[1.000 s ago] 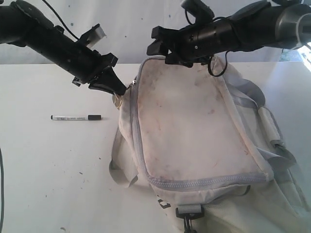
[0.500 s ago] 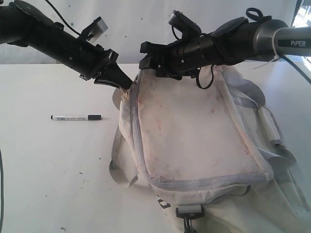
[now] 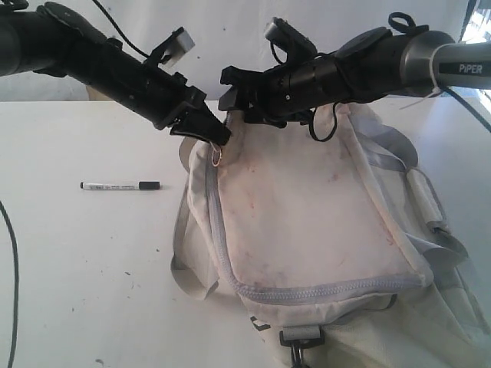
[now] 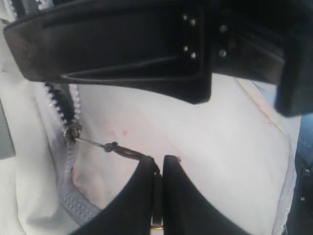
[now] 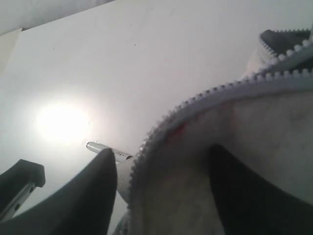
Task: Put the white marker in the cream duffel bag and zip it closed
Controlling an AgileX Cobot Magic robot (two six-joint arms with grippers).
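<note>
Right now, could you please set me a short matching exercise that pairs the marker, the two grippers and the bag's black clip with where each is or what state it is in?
Things:
1. white marker
2. left gripper
3. right gripper
4. black clip

Places or states:
A. open, straddling the cream duffel bag at its zipper edge
B. at the bag's end nearest the exterior camera
C. shut on the zipper pull
D. lying on the table, apart from the bag

Pairs: 1-D, 2-C, 3-A, 4-B.
</note>
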